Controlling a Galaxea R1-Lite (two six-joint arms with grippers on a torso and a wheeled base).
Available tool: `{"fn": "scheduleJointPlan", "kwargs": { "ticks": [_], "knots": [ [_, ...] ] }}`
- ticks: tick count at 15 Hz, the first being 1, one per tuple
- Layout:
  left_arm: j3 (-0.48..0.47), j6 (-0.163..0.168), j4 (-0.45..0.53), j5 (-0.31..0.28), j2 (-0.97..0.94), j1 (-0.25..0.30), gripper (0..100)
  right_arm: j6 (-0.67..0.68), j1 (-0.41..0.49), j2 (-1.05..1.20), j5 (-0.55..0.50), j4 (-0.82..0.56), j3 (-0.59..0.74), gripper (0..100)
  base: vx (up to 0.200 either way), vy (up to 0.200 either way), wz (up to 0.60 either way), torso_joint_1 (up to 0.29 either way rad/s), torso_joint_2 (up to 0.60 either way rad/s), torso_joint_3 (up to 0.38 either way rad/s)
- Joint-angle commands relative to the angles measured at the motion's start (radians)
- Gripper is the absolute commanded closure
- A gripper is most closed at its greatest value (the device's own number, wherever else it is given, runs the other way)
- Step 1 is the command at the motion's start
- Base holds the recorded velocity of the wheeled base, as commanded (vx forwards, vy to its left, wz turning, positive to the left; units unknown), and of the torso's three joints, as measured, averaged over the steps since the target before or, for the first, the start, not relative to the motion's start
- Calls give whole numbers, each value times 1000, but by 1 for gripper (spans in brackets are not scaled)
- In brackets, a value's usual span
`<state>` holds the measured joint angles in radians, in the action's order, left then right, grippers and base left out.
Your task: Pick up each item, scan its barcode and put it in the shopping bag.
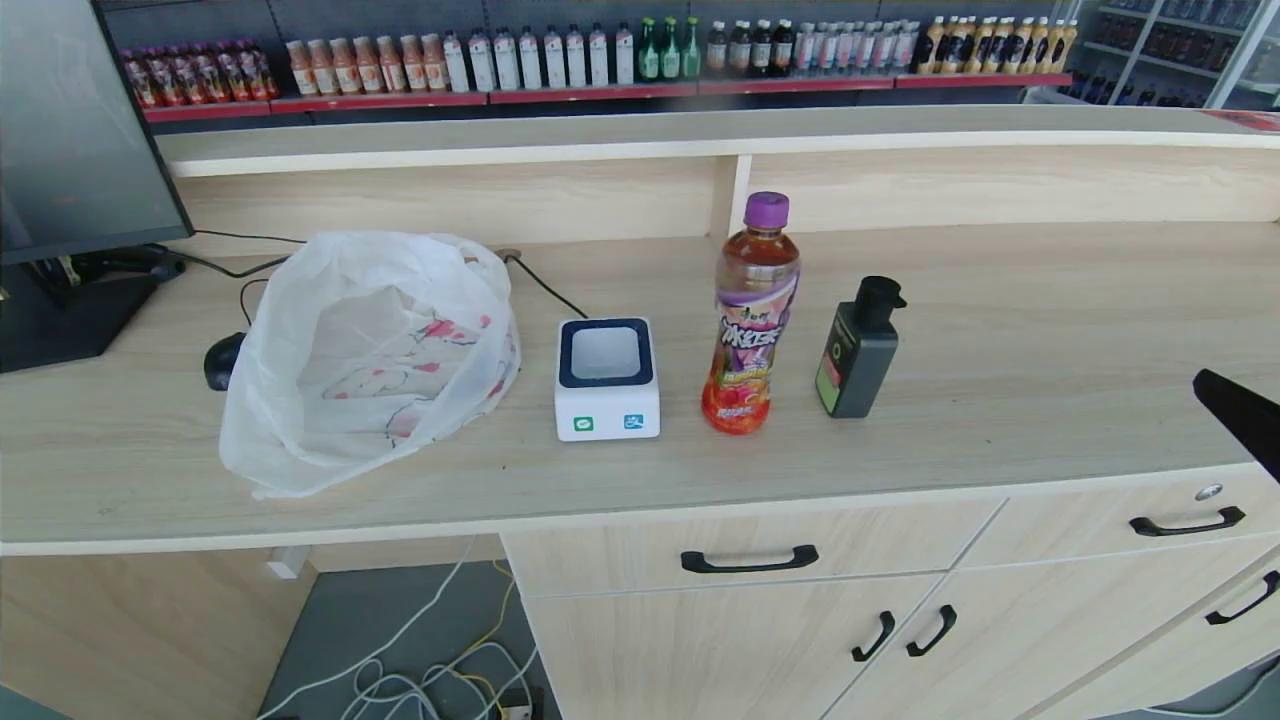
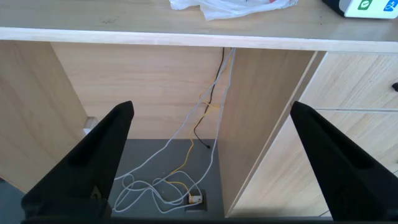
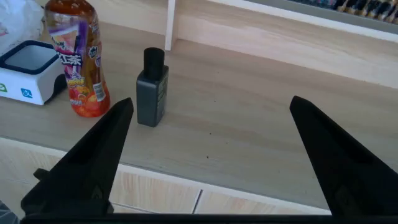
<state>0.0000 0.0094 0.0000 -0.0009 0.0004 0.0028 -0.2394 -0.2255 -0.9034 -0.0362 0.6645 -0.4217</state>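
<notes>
White shopping bag [image 1: 370,360] — translucent, what lies inside unclear.

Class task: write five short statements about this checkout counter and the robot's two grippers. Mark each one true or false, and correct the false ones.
1. The drink bottle stands upright between the scanner and the dark pump bottle. True.
2. The shopping bag lies on the robot's right of the scanner. False: it lies on the scanner's left.
3. The right gripper holds the dark pump bottle. False: its jaws are open and empty, and the dark pump bottle stands on the counter.
4. The left gripper has open jaws with nothing between them. True.
5. The drink bottle's cap is green. False: it is purple.
</notes>
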Motion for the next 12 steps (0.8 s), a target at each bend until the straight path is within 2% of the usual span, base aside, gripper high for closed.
{"fn": "scheduleJointPlan", "kwargs": {
  "ticks": [1,9,12],
  "knots": [
    [0,0,0,-1,0,0,0,-18,-83,-146,-24,47,-17,0,0,0,0,0,0,0],
    [0,0,0,1,0,-1,0,-21,-135,-219,-62,129,-5,0,0,0,0,0,0,0],
    [0,0,0,1,0,-1,0,-21,-172,-278,-131,228,-3,0,0,0,0,0,0,0]
  ]
}}
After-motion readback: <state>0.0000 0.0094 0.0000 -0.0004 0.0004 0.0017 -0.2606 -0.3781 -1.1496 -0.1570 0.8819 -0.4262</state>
